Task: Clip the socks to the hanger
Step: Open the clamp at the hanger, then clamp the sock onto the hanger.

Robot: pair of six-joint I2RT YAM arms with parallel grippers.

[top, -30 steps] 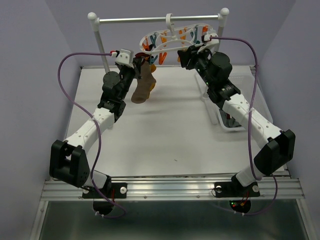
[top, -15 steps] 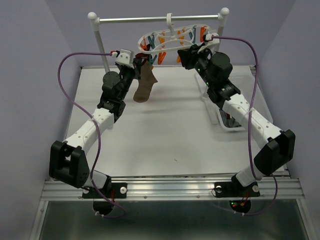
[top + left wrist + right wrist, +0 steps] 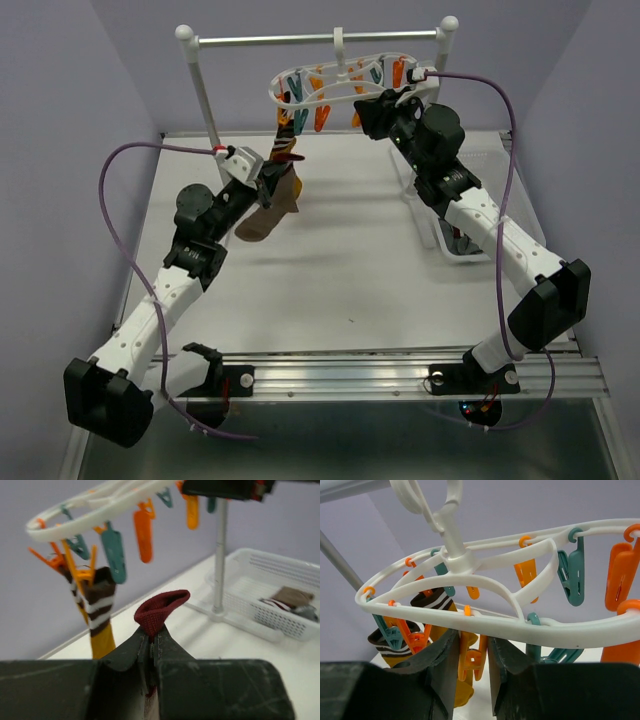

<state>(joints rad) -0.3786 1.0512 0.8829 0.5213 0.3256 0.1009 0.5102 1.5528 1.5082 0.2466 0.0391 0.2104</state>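
Note:
The white hanger (image 3: pixel 340 82) hangs by its hook from the rail, with orange and teal clips under its ring. Mustard socks with striped cuffs (image 3: pixel 286 145) hang from clips at its left end; one shows in the left wrist view (image 3: pixel 98 612) and in the right wrist view (image 3: pixel 434 604). My left gripper (image 3: pixel 272 180) is shut on the dark red cuff (image 3: pixel 161 609) of a brown sock (image 3: pixel 262 218), held below and left of the hanger (image 3: pixel 90 504). My right gripper (image 3: pixel 368 112) is closed on an orange clip (image 3: pixel 473 656) under the ring (image 3: pixel 485 622).
A silver rail (image 3: pixel 320 40) on white posts stands at the table's back. A white plastic basket (image 3: pixel 280 592) holding more socks sits at the right, partly behind my right arm in the top view (image 3: pixel 440 238). One post (image 3: pixel 219 560) stands beside the basket.
My left arm has pulled back from the hanger toward the near side, taking the brown sock with it. The hanger has swung slightly. My right gripper stays at the hanger.

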